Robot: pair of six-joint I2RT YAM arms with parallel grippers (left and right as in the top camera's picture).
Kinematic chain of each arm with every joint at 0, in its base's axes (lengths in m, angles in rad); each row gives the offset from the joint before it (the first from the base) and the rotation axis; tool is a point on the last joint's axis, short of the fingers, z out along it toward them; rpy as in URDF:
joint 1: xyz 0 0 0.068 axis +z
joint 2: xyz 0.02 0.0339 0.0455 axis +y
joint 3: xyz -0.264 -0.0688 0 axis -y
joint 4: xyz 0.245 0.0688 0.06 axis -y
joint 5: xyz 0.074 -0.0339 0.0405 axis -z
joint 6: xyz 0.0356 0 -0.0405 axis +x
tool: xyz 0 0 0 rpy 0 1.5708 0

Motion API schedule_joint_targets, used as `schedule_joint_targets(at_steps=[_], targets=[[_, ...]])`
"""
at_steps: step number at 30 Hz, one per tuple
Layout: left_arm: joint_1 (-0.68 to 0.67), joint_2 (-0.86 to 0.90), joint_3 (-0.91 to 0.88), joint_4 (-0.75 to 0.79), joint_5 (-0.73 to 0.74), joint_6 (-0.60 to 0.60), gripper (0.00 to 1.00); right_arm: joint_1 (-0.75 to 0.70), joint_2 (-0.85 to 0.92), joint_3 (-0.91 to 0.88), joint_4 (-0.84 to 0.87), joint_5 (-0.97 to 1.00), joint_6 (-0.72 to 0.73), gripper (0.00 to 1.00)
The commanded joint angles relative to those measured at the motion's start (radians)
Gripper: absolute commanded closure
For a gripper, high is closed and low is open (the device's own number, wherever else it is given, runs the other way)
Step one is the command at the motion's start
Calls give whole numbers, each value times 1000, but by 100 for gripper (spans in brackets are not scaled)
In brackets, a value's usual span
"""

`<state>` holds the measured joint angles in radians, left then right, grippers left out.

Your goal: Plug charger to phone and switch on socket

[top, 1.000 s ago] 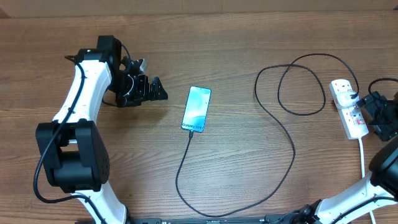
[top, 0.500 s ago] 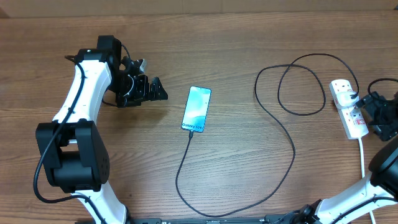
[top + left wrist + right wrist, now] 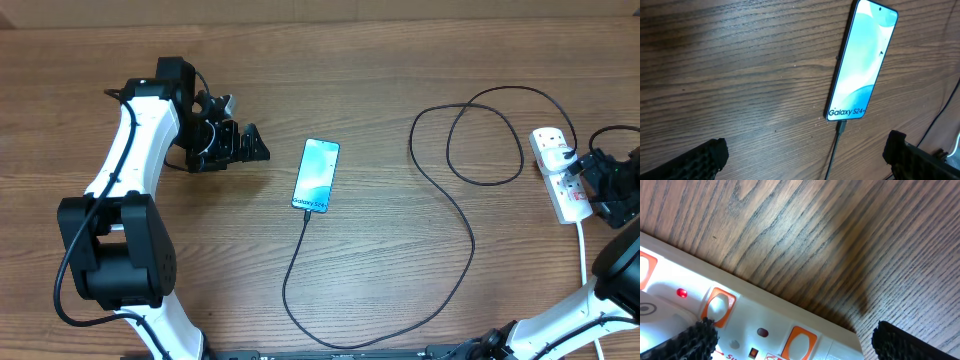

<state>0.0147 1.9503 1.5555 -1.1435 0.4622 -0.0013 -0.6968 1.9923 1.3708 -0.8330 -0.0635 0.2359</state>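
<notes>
Both spread: left hand (image 3: 258, 147) unmoved; right hand (image 3: 792, 339) edged nearer socket (image 3: 558, 178).

One high view, two close wrist views.
The overhead looks straight down on the whole counter (image 3: 380, 60); the left wrist camera sits close over the phone (image 3: 316, 175), shared with overhead; the right wrist camera hugs the socket (image 3: 750, 315), well right of the phone.

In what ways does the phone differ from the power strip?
The phone is slim, dark-edged, with a blue screen; the power strip is white, with red switches. The phone lies mid-table; the power strip lies near the right edge. A thin black cable meets the phone; a thick white cord leaves the power strip. Both lie flat on the table.
</notes>
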Motion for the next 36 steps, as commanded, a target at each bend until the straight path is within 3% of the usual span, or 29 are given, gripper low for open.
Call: schedule_joint_targets(at_steps=[1,10,36], targets=[[-2,-23,2,0,-2,-3,0,17,29,-26,-19,23,15,0],[-2,-23,2,0,-2,-3,0,-24,-69,31,-44,71,76,0],[-2,-23,2,0,-2,-3,0,-3,-62,-29,55,17,44,0]])
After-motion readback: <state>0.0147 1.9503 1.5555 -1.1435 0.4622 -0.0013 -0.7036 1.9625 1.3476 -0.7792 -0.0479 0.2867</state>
